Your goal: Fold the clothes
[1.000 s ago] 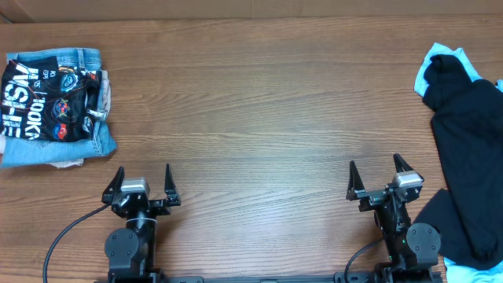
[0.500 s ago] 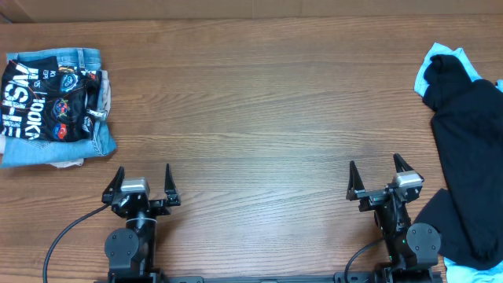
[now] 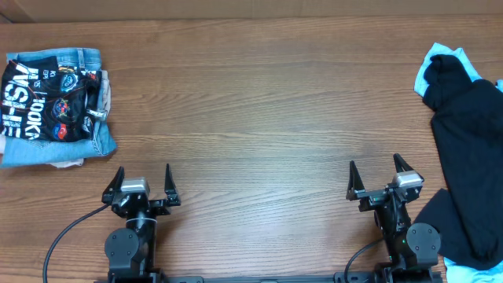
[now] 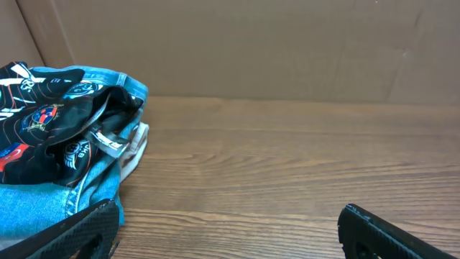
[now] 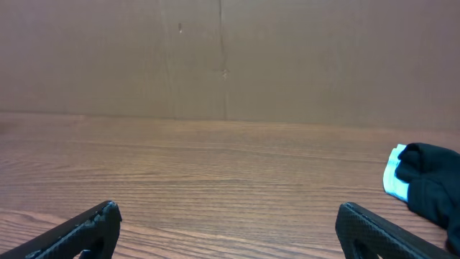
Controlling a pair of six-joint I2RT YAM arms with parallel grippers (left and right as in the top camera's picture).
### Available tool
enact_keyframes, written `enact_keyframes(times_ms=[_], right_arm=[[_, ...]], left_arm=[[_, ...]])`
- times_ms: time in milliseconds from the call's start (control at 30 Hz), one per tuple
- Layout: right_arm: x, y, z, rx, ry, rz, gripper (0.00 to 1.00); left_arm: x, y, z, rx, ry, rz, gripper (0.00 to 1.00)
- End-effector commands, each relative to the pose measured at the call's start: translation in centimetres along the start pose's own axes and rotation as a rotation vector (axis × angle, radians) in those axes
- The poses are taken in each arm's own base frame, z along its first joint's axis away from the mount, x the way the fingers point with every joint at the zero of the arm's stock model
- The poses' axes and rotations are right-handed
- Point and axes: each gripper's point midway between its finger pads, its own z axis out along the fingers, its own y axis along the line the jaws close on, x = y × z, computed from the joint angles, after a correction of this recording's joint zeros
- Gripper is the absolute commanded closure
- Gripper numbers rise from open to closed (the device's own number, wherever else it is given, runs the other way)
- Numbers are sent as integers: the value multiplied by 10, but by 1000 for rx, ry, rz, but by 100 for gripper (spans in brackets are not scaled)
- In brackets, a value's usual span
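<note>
Overhead: black T-shirt (image 3: 470, 157) crumpled at table's (image 3: 259, 102) 3 o'clock edge. Left gripper (image 3: 142, 179), right gripper (image 3: 379, 175) at 6 o'clock, both spread wide, empty.
Left wrist: printed garment (image 4: 50, 119) at 9 o'clock.
Right wrist: T-shirt at 4 o'clock.

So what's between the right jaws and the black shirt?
Only bare table, seen from overhead: the right gripper sits apart from the shirt.

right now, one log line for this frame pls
stage: not started | left gripper: open, empty | right gripper: open, empty | black T-shirt: crumpled at table's right edge | folded pile: far left
</note>
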Motion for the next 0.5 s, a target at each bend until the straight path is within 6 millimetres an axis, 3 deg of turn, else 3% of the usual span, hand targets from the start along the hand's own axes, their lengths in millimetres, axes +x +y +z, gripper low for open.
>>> enact_keyframes(times_ms=[0,467], right_arm=[[1,-1,0,0,-8,-4,0],[1,0,0,-1,-8,-4,0]], left_arm=[[-1,-2,0,12,-7,-20,0],[-1,-3,0,12,-7,-21,0]])
